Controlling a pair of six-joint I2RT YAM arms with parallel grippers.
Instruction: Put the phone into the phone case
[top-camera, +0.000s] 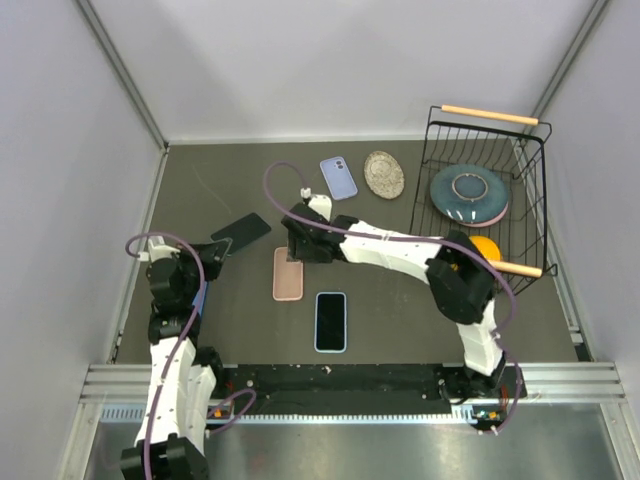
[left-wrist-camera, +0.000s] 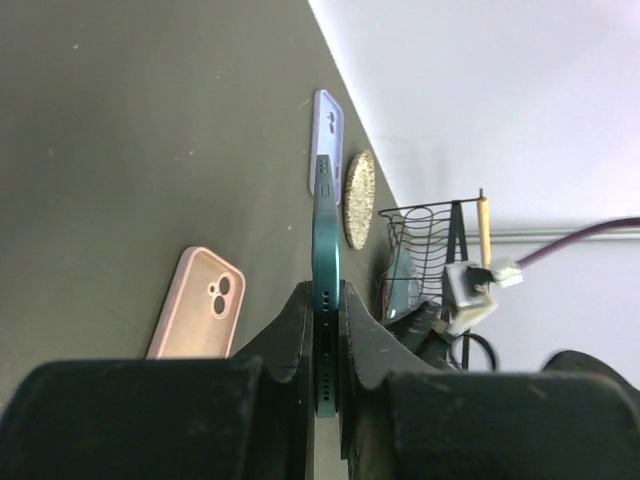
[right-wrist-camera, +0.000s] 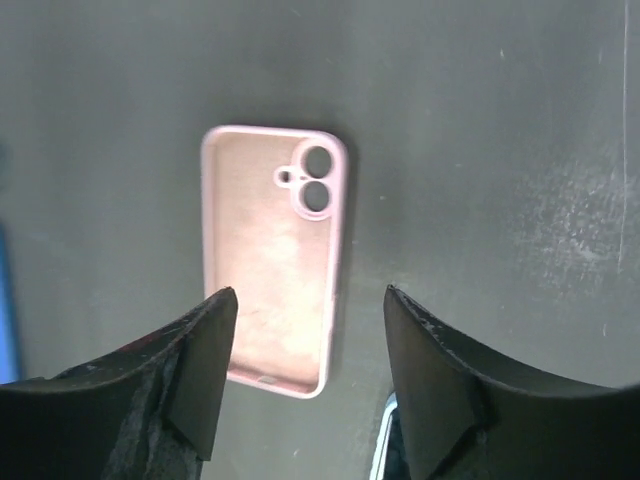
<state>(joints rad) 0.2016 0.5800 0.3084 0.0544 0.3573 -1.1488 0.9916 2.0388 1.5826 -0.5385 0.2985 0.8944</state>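
Barely begun: phone (left-wrist-camera: 326, 250) lifted, case (right-wrist-camera: 272, 255) empty.
Near the table's (top-camera: 400, 300) left edge the left end effector (left-wrist-camera: 324, 310) pinches the phone; the right end effector (right-wrist-camera: 310, 295) hangs wide over the case mid-table.

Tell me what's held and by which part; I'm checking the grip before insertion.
Left jaws pinch the dark green phone by one end, across its flat faces. Right jaws stand open above the pink case, holding nothing.

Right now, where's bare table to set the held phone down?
Bare: back-left table, between left wall and lilac case; front strip between blue phone and right arm. Crowded: middle, pink case under right gripper; basket fills back right.
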